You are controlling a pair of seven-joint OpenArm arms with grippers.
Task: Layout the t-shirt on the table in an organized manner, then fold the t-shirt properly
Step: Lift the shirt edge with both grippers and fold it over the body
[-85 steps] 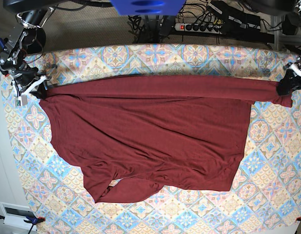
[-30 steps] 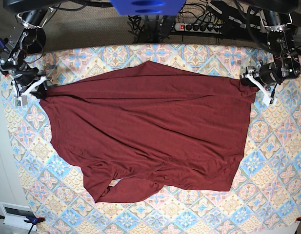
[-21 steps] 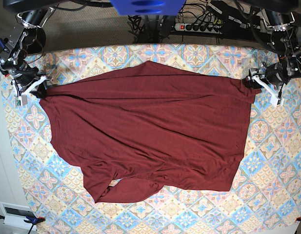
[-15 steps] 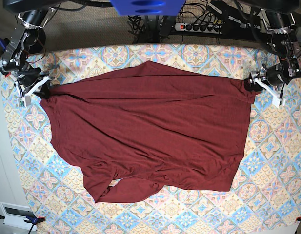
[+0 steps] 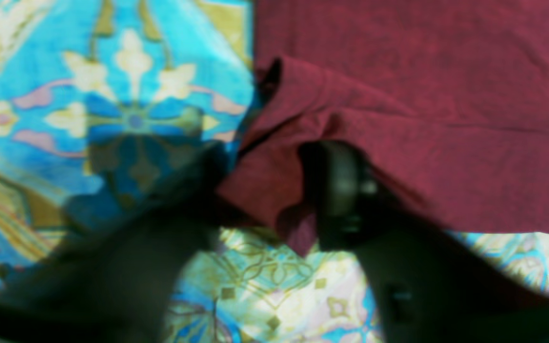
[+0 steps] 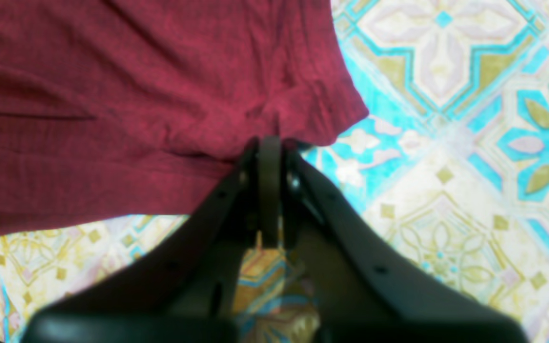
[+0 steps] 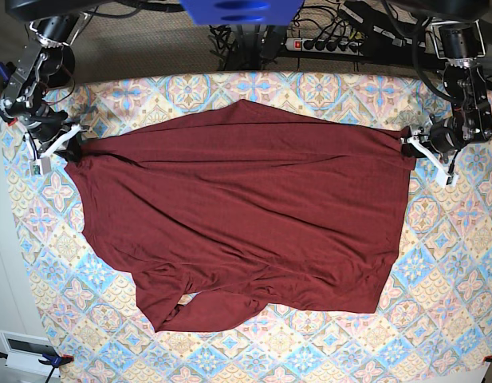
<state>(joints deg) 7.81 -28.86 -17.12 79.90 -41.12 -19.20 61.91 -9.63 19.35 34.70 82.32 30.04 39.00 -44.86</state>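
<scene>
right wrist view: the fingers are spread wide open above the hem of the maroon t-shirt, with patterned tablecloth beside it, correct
Not quite. In the right wrist view the right gripper has its fingers pressed shut, pinching the edge of the maroon t-shirt, not spread open above it. The patterned tablecloth does lie beside it.

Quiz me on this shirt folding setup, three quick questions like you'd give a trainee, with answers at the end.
1. True or false: the right gripper is shut on an edge of the t-shirt.
2. How does the t-shirt lie? A) spread out on the table, with wrinkles; B) hanging in the air; C) folded into a neat square.
3. Fill in: in the base view, the left gripper is at the shirt's ____ edge.

Key: 1 true; 2 A; 3 right.
</scene>
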